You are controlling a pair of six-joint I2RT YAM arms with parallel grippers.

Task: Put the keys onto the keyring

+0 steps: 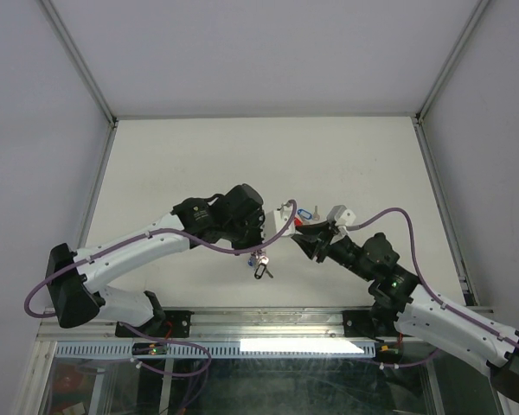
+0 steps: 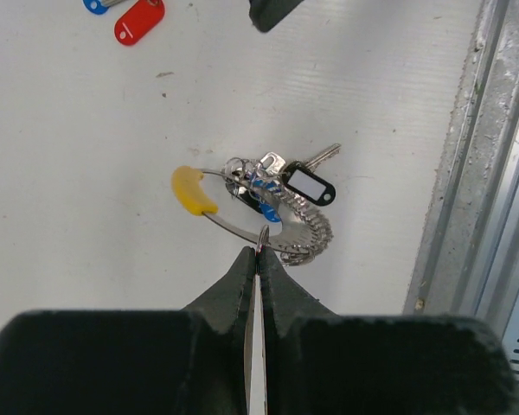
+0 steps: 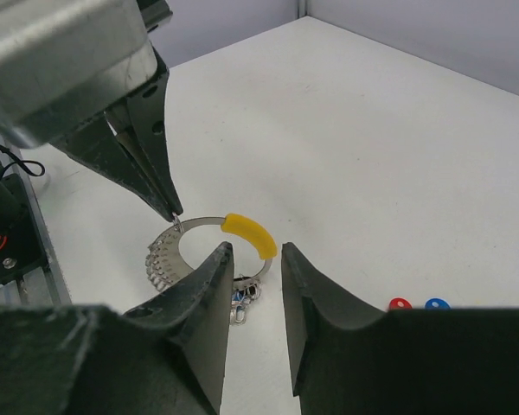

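Note:
The keyring (image 2: 242,229) has a yellow arc (image 2: 193,192) and a silvery beaded part (image 2: 310,235). My left gripper (image 2: 259,249) is shut on a small loop at its rim. Several keys hang from it, one with a black tag (image 2: 308,184) and others with blue tags (image 2: 261,210); from above they show as a cluster (image 1: 259,263). In the right wrist view the keyring (image 3: 249,235) lies beyond my right gripper (image 3: 253,252), which is open and apart from it. Loose keys with a red tag (image 2: 139,21) and a blue tag (image 2: 95,5) lie on the table.
A metal rail (image 2: 489,173) runs along the table's near edge, close to the keyring. The right gripper's fingertip (image 2: 272,12) shows at the top of the left wrist view. Grey walls enclose the white table (image 1: 259,156) on three sides.

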